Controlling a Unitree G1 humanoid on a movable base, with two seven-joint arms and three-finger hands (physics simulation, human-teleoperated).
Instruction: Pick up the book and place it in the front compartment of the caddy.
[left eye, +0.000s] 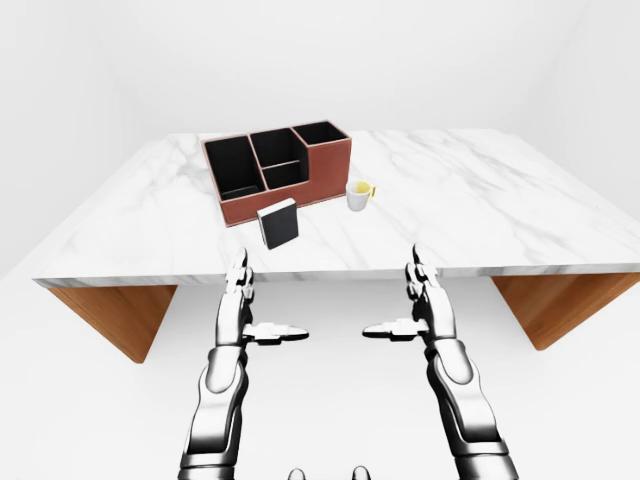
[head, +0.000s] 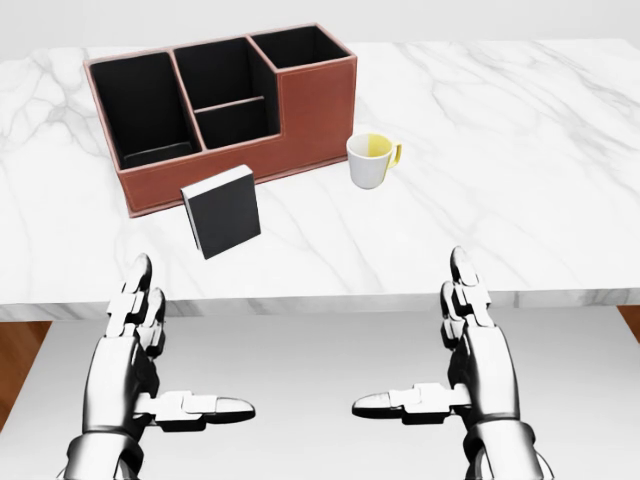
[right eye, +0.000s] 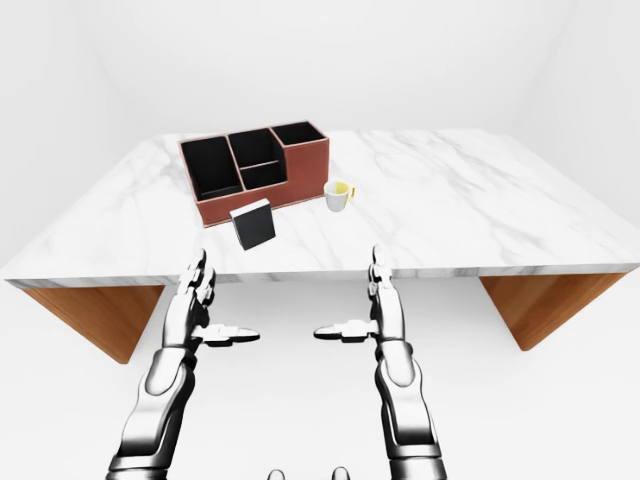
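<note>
A black book (head: 222, 212) with a pale edge stands upright on the marble table (head: 500, 150), just below the caddy in the head view. The caddy (head: 312, 112) is reddish-brown with black compartments: a tall one at its left, two small ones in the middle, and a raised one at its right. My left hand (head: 192, 338) and right hand (head: 408, 330) are both open, fingers up and thumbs pointing inward. They hover below the table's near edge, apart from everything. The book is up and right of my left hand.
A white mug (head: 370, 160) with a yellow inside stands right of the book, close to the caddy's right end. Wooden supports (left eye: 115, 315) (left eye: 560, 305) hold the tabletop at both sides. White floor and walls surround the table.
</note>
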